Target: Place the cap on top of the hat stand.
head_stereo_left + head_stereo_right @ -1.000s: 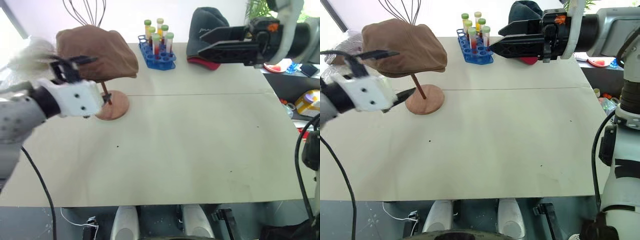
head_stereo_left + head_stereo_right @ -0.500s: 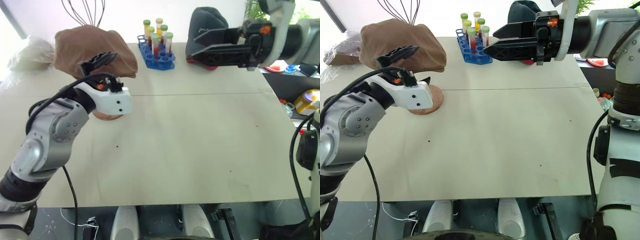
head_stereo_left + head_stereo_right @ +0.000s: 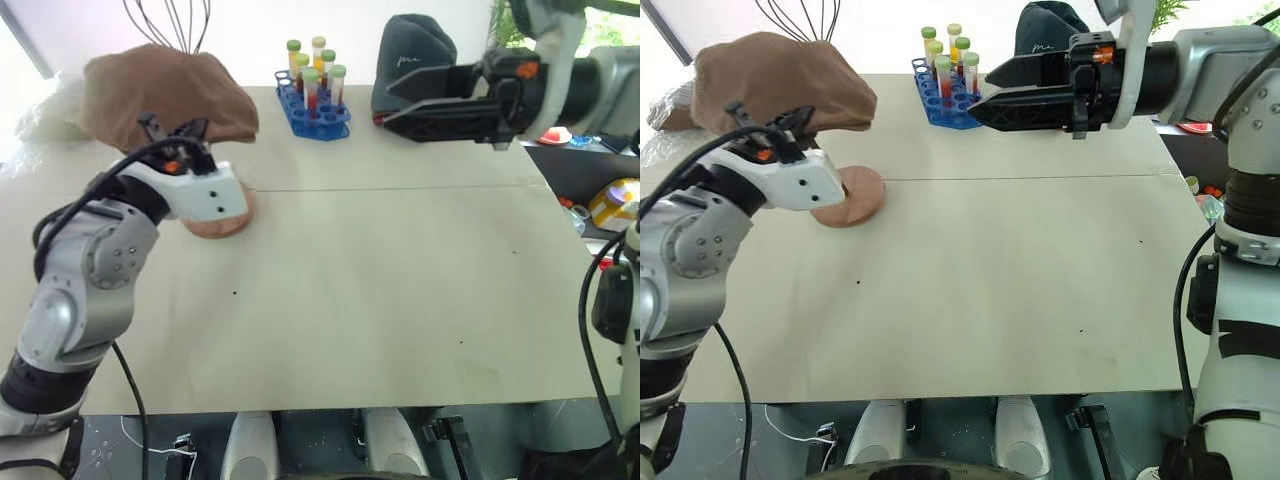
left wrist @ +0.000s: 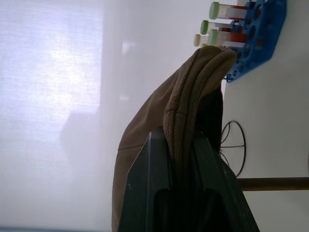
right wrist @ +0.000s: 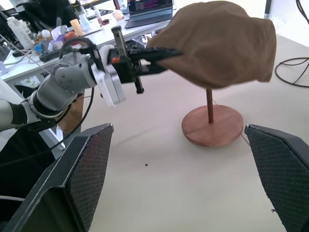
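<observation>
Left jaws clamped on cap (image 3: 165,95) brim, right jaws wide — tubes (image 3: 313,72) upright in blue rack (image 3: 318,118)

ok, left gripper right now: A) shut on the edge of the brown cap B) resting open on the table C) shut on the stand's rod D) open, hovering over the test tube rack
A: the left gripper has its two black fingers pinched on the folded edge of the cap, which sits draped over the hat stand; the right wrist view shows the same grip from the side.
</observation>
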